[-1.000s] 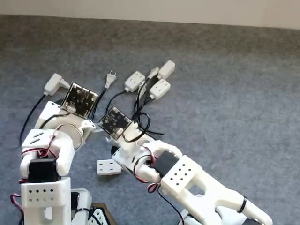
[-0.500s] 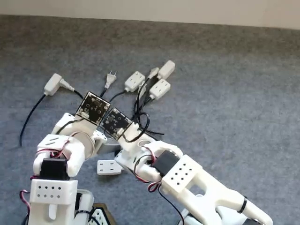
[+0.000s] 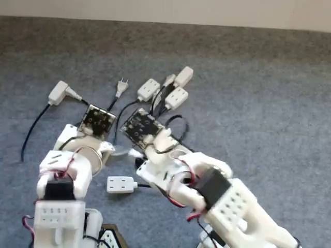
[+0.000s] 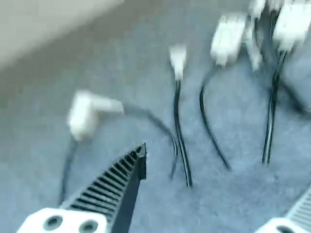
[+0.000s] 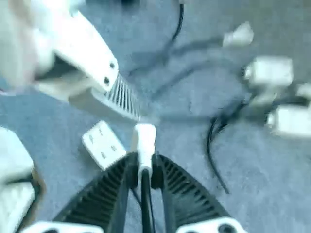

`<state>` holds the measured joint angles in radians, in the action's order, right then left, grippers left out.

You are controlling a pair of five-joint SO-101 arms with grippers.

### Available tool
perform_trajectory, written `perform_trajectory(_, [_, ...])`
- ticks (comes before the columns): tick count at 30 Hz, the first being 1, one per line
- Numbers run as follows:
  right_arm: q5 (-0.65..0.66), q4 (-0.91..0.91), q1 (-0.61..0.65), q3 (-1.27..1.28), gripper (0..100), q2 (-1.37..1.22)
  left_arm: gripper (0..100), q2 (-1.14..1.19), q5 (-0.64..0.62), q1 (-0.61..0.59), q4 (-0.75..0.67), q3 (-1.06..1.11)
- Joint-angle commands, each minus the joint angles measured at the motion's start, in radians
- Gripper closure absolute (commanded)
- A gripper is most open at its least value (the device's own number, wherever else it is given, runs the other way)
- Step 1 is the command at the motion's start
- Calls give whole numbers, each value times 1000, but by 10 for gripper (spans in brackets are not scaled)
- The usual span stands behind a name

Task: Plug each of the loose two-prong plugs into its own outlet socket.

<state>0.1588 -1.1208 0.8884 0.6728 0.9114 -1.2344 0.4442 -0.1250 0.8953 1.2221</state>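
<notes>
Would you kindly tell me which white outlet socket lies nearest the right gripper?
The lone socket lying beside the right gripper, which holds a plug; the other sockets cluster together farther off.

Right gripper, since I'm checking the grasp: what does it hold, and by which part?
A white plug, pinched at its cord end by the right gripper; its front sticks out.

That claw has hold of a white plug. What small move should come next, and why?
Probably swing the plug toward the white socket block and line it up with a pair of slots. The right gripper is shut on the plug, but the plug sits beside the block and points past it, not at its slots.
</notes>
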Motion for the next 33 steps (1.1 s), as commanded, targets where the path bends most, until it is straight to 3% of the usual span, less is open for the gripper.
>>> perform_trajectory(1, [37,-1,-33,-33,992,38,525,-16,-3,-7,-12,-18])
perform_trajectory(8, [48,-18,-88,15,992,35,526,-7,-48,-84,-28,-84])
perform_trajectory(14, [40,-82,-90,-19,992,-82,526,185,-77,-213,8,-378])
perform_trajectory(20, [-40,-220,-84,-309,992,-455,526,759,-123,-312,290,-946])
perform_trajectory(26, [-215,-510,-18,-717,992,-797,526,1287,-126,-486,615,-1678])
perform_trajectory(33, [-342,-591,27,-941,991,-1076,526,1781,-118,-648,764,-2348])
